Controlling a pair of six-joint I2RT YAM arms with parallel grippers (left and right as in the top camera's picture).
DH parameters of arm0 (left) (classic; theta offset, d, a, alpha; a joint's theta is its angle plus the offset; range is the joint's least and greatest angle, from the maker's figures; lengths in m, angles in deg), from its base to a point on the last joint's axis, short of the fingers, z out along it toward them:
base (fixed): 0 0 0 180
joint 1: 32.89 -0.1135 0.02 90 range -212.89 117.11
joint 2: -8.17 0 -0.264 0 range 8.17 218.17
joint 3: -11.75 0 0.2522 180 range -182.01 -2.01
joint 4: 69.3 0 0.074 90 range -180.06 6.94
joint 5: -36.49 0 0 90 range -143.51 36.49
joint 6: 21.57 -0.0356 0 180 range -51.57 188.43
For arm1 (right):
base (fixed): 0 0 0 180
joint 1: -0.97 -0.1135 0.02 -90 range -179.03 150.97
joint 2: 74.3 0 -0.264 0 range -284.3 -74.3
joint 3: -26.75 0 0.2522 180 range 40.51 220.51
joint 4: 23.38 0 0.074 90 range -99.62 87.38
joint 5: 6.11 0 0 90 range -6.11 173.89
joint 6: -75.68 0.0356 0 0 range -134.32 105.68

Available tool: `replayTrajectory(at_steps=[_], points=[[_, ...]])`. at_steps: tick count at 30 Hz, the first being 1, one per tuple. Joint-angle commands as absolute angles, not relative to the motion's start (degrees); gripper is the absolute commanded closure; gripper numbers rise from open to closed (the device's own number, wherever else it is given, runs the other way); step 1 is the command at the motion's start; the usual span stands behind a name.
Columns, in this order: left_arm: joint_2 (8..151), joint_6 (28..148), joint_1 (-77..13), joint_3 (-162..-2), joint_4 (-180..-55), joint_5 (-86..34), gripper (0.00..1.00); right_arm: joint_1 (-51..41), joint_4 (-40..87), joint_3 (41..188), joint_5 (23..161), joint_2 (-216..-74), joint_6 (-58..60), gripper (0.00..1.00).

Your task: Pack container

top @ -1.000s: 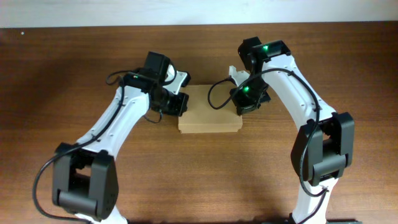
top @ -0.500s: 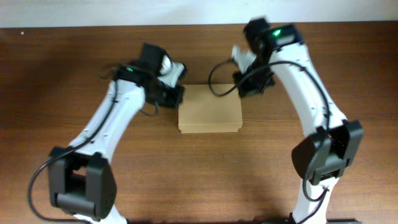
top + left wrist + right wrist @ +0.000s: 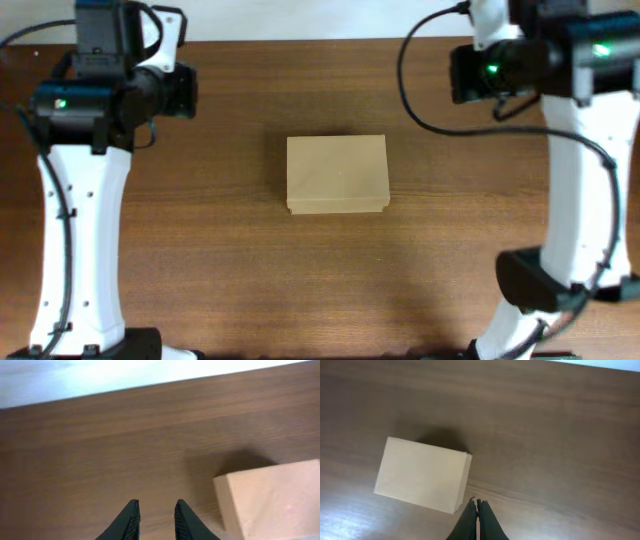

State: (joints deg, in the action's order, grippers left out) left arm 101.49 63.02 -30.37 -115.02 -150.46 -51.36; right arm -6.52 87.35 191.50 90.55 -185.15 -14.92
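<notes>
The container, a plain tan cardboard box with its lid closed flat, lies in the middle of the wooden table. It also shows in the left wrist view at the lower right and in the right wrist view at the left. My left gripper is open and empty, high above the table left of the box. My right gripper is shut on nothing, high above the table right of the box. In the overhead view both arms are raised at the far corners; their fingers are hidden under the wrists.
The brown wooden table ends at a white wall along the far edge. The left arm runs down the left side and the right arm down the right side.
Both arms have lifted away from the box's far corners and swung outward and up, left arm to the far left, right arm to the far right. The box stays put, lid closed.
</notes>
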Motion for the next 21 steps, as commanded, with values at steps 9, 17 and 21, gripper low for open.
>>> replayTrajectory(at_steps=[9,17,21], points=[[80.3,61.2,-32.8,-98.5,-145.4,-62.0,0.50,8.8,81.1,164.7,94.8,-158.9,-13.2,0.76],[56.6,61.3,-32.8,-67.3,-134.2,-63.0,0.45,7.7,71.6,141.3,85.5,-144.0,-15.6,0.66],[51.3,61.4,-32.8,-59.3,-130.4,-63.1,0.35,7.7,68.8,136.1,83.3,-143.3,-17.0,0.43]])
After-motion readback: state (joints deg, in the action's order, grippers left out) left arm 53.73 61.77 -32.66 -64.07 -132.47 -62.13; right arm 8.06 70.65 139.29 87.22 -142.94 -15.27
